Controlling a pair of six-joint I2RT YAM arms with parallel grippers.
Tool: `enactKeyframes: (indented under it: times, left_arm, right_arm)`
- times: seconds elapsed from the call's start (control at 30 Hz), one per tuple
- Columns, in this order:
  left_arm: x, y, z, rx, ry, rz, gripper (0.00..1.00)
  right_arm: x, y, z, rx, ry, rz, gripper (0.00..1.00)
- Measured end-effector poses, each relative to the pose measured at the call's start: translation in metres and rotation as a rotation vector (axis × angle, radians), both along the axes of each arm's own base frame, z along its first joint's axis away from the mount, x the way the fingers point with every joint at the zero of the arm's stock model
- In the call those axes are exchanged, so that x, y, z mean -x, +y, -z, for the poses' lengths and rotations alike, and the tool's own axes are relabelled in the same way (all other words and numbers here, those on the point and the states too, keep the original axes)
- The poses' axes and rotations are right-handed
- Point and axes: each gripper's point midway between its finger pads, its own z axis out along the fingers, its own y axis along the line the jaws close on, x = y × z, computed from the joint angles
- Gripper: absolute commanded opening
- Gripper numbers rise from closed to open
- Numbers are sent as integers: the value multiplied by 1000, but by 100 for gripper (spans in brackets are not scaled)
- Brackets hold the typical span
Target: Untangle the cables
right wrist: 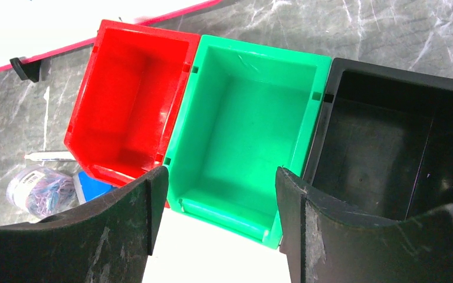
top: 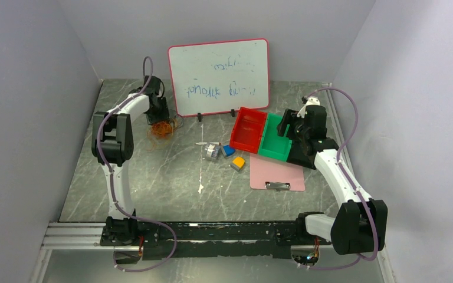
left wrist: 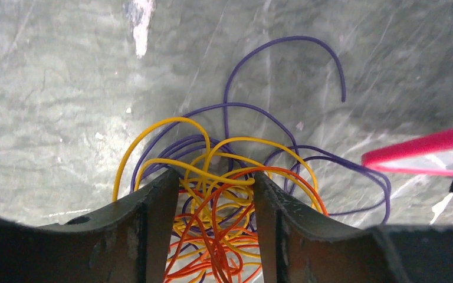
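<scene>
L tool (left wrist: 215, 177) part-open astride cables (left wrist: 224, 230), whiteboard edge (left wrist: 419, 153) close by; R tool (right wrist: 218, 177) part-open.

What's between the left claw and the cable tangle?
Nothing. The left wrist view shows the left claw over the cables, its fingers on either side of the orange and yellow loops, jaws apart.

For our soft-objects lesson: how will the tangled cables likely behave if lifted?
The cables look thin and loosely looped, so probably floppy and light. Orange, yellow and purple strands interweave, so they likely rise as one clump.
</scene>
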Motion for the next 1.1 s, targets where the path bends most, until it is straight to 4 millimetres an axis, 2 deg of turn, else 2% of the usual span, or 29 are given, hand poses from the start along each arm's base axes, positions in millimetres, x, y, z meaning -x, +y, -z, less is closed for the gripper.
enactKeyframes:
  times: [0.17, 0.33, 0.5, 0.73, 0.83, 0.9, 1.0, 1.1]
  left_arm:
    - [25, -1, 3, -29, 30, 23, 45]
    - [55, -16, 4, -50, 51, 71, 41]
    - [97, -38, 4, -53, 73, 136, 41]
    - [156, -51, 0, -34, 88, 158, 41]
    - [172, -61, -4, -20, 77, 180, 44]
    - [180, -75, -7, -8, 59, 216, 50]
    - [184, -92, -14, 13, 23, 251, 61]
    - [181, -95, -29, 28, -28, 243, 68]
  right_arm:
    - [0, 1, 2, -4, 6, -7, 70]
    - [0, 4, 4, -14, 13, -17, 70]
    - [-2, 12, 0, -55, 2, -38, 70]
    - [-6, 21, 2, -103, 4, -63, 70]
    - [-8, 23, 4, -111, 7, -67, 71]
    - [-9, 23, 4, -111, 5, -67, 72]
    - [-9, 21, 4, -106, 2, -59, 73]
    - [-10, 19, 1, -99, -6, -48, 75]
